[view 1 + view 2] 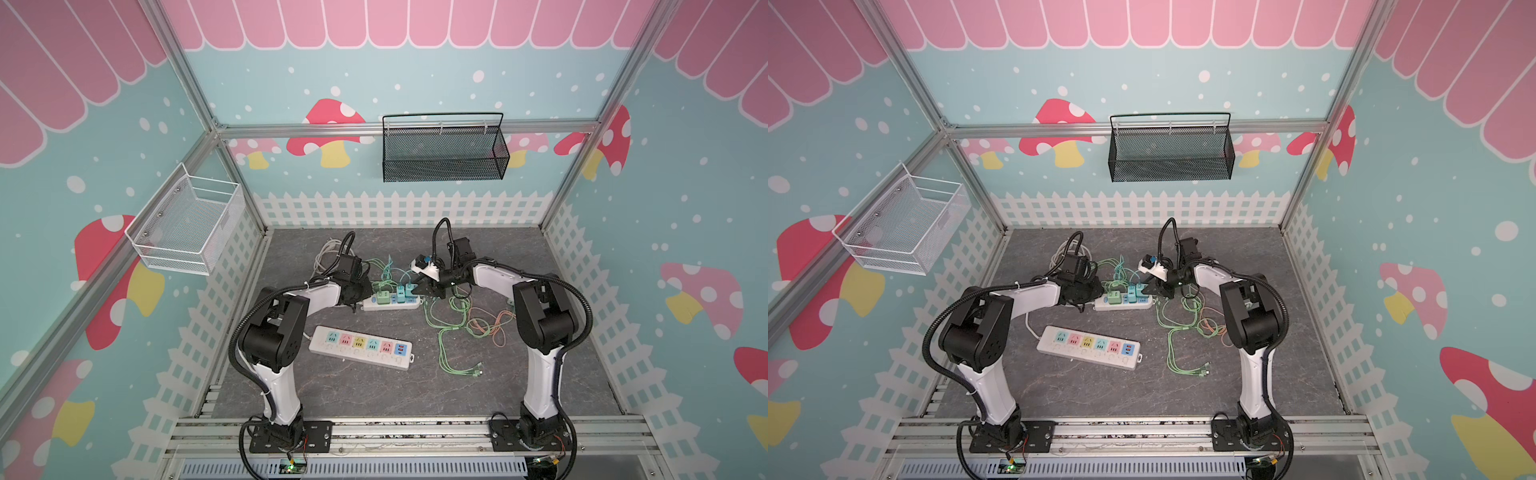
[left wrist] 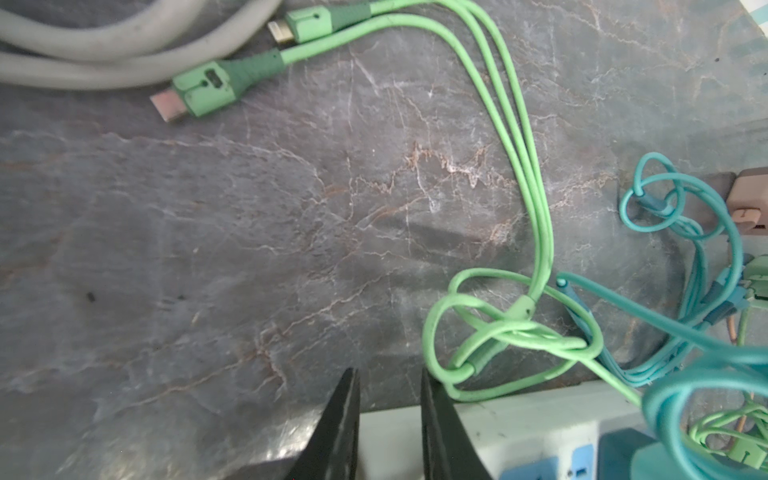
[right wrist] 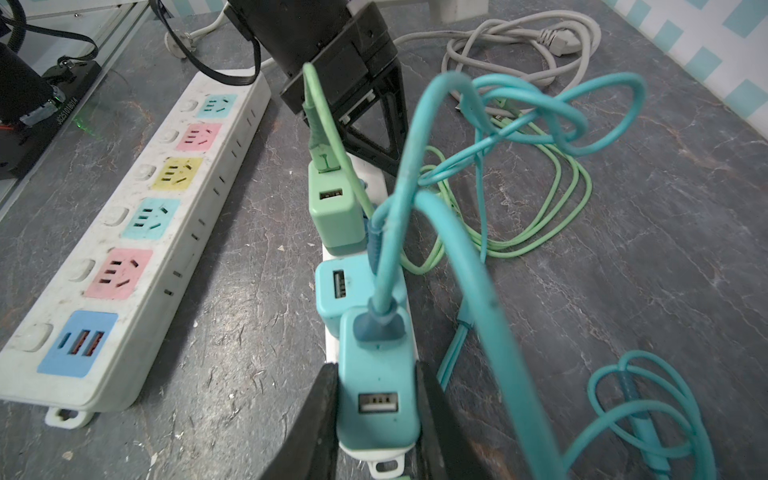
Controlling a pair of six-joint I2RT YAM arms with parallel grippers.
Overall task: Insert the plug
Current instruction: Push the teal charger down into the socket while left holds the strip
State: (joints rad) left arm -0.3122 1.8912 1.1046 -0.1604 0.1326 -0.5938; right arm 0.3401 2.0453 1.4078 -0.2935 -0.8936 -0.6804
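Note:
The teal plug (image 3: 376,386), a charger block with a teal cable in its top, stands on the near end of the small white power strip (image 3: 331,345). Its prongs are hidden. My right gripper (image 3: 374,368) is shut on the plug's two sides. In both top views this plug (image 1: 412,291) (image 1: 1140,293) is the rightmost block on the strip (image 1: 390,306). My left gripper (image 2: 388,374) is at the strip's other end (image 2: 519,424). Its jaws stand a little apart with the white end between them.
A green plug (image 3: 334,212) and a second teal plug (image 3: 336,286) sit on the same strip. A long strip with coloured sockets (image 1: 361,347) lies nearer the front. Green cables (image 1: 453,332), orange cables (image 1: 490,328) and a grey cord coil (image 3: 519,41) lie around.

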